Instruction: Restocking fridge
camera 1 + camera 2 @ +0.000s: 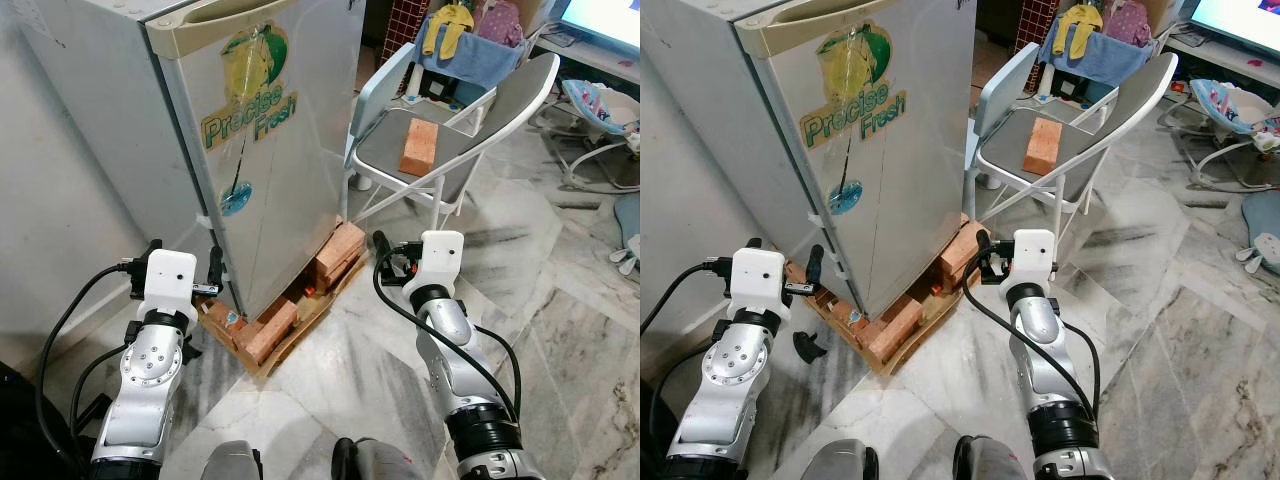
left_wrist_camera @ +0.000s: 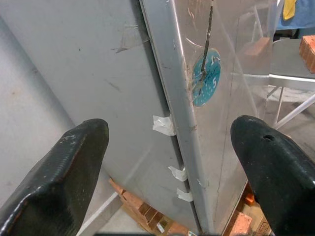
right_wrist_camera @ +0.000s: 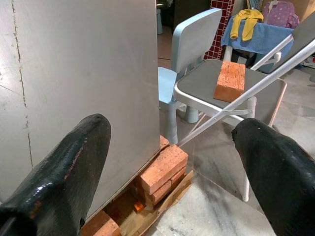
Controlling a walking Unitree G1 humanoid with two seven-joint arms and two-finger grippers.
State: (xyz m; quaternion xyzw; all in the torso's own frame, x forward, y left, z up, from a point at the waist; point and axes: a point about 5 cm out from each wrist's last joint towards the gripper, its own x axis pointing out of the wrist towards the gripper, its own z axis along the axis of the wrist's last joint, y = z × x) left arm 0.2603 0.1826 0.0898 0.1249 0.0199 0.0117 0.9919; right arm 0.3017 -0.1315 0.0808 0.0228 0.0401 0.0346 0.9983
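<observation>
A small silver fridge (image 1: 270, 150) stands in front of the robot with its door shut. The door has a green and yellow sticker (image 1: 248, 100) on it and a little round blue one (image 1: 236, 197) lower down. The fridge sits up on red bricks (image 1: 300, 290) and a flat piece of board on the marble floor (image 1: 560, 290).

The left gripper (image 1: 183, 272) is held up close to the fridge's front corner, well above the bricks. Its two black fingers (image 2: 64, 172) are spread wide apart and hold nothing. Between them you can see the edge of the door, with bits of white tape (image 2: 164, 125) stuck along the crack.

The right gripper (image 1: 392, 262) is up too, near the other side of the fridge. Its fingers (image 3: 69, 167) are also spread apart with nothing in them.

Just beside the fridge is a gray folding chair (image 1: 470, 130). One more brick (image 1: 418, 147) lies on its seat. A small pale blue chair (image 3: 189, 49) stands right behind it. Farther back, a blue cloth (image 1: 470, 55) and a yellow cloth (image 1: 447, 27) hang over something.
</observation>
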